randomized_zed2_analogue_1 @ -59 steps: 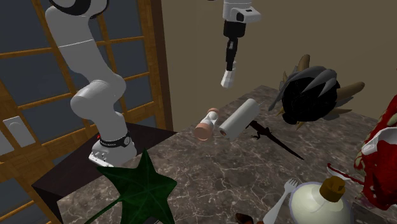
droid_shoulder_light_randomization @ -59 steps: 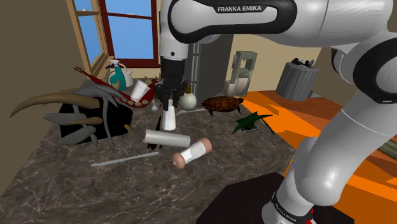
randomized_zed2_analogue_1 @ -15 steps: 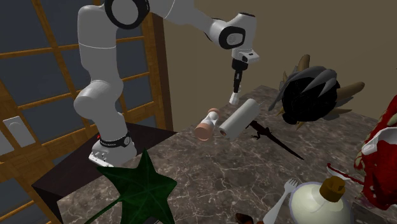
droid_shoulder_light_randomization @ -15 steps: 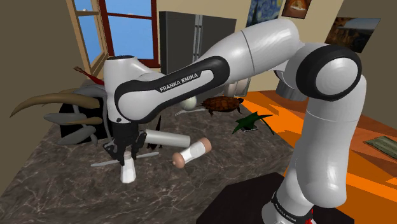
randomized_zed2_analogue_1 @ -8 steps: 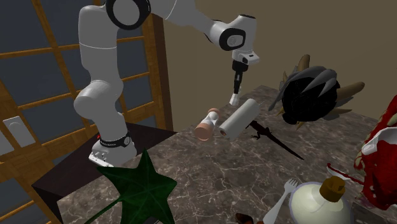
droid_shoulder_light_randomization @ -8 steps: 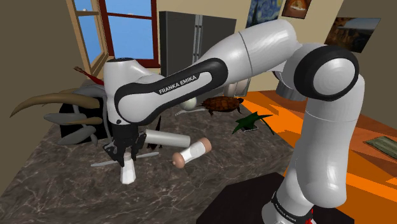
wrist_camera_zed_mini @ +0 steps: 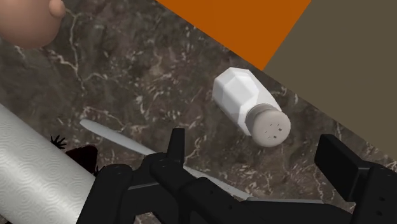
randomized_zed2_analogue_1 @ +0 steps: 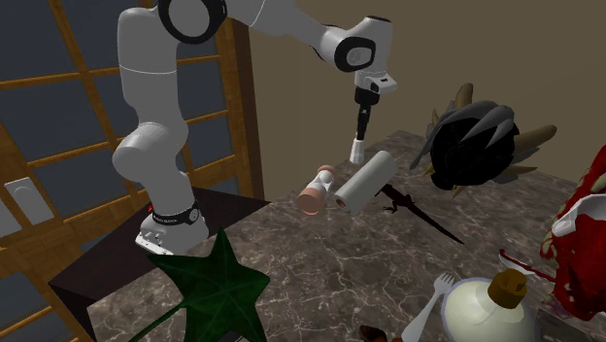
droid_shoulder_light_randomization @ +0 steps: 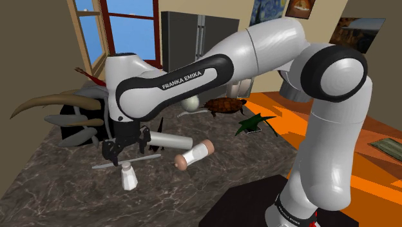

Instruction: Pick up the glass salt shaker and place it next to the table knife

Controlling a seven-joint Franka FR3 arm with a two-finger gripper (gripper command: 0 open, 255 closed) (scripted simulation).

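Note:
The white faceted salt shaker with a grey perforated cap stands upright on the dark marble counter, close to the counter's front edge. A long grey table knife lies flat just behind it. My black gripper hangs open a little above the shaker and touches nothing. In the wrist view the shaker sits beyond the spread fingers, with the knife blade beside it. In the second exterior view the gripper hovers over the shaker.
A white paper-towel roll lies just behind the knife and a pink-ended cylinder to the right of it. A black horned object fills the shoulder view's left. A turtle figure and a green star shape sit farther back.
The gripper was shut on the shaker, lowering it to the counter by the knife. It has now opened, let go and risen slightly; the shaker stays standing.

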